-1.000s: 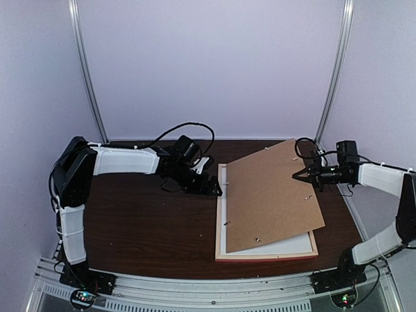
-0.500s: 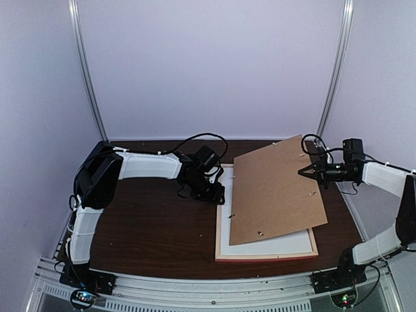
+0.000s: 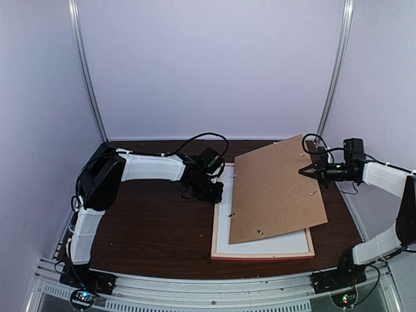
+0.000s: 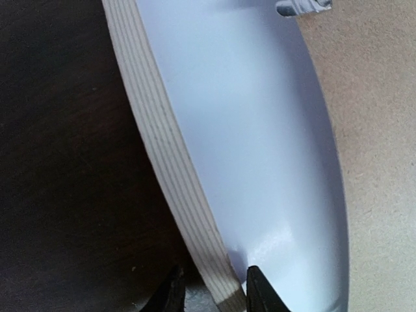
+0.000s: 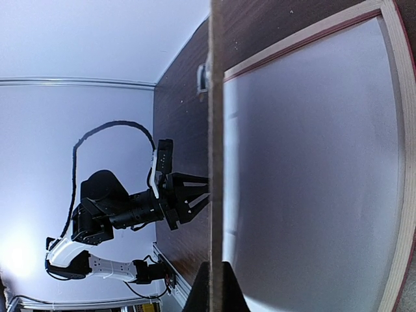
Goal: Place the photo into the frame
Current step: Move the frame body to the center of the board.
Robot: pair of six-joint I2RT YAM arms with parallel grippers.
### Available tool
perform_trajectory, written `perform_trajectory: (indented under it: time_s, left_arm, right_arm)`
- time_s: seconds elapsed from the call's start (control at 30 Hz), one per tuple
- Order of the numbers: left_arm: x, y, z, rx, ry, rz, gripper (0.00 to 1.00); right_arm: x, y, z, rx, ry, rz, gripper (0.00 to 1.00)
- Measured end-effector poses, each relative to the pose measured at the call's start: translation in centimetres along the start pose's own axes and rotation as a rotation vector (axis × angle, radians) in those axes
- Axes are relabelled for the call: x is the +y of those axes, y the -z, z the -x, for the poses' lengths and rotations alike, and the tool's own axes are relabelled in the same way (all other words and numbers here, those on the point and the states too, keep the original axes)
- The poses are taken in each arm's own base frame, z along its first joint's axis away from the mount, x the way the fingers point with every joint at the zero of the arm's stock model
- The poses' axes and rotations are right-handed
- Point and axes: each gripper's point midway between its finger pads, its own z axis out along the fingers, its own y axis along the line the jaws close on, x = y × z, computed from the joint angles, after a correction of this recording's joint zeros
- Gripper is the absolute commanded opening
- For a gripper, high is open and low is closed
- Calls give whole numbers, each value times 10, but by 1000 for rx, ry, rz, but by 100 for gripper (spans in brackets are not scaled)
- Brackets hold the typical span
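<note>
The frame (image 3: pixel 260 257) lies back up on the dark table, its pale wooden rail (image 4: pixel 169 169) showing. A white sheet (image 3: pixel 286 246) fills it; I cannot tell whether this is the photo, whose printed side shows nowhere. My left gripper (image 3: pixel 218 195) straddles the frame's left rail, open. Its inner finger (image 4: pixel 260 292) is against the rail, and a narrow gap remains at the outer finger. My right gripper (image 3: pixel 303 172) is shut on the far right edge of the brown backing board (image 3: pixel 276 192), holding it tilted above the frame. That edge (image 5: pixel 216 162) runs between the right gripper (image 5: pixel 216 286) fingertips.
Small metal tabs (image 3: pixel 260 230) dot the board. Black cables (image 3: pixel 201 138) loop behind the left arm. Aluminium posts (image 3: pixel 88 71) and pale walls close the table at the back and sides. Bare dark tabletop (image 3: pixel 149 227) lies left of the frame.
My left arm reached right to the frame's left rail and its jaws narrowed around it. The frame slid slightly left. The right gripper raised the board's right edge a little.
</note>
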Motion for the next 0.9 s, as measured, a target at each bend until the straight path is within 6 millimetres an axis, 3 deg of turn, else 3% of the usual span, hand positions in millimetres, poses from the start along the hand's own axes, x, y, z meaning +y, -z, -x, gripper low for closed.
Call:
perform_trajectory:
  time_s: [0.37, 0.77, 0.9]
  left_arm:
    - [28, 14, -9, -53, 11, 108, 27]
    - [74, 45, -44, -37, 65, 202, 27]
    - [80, 53, -55, -27, 84, 206, 29]
  right_arm:
    - [3, 0, 3, -9, 2, 10, 0]
    - [11, -7, -3, 15, 12, 26, 0]
    - [18, -14, -9, 36, 26, 39, 0]
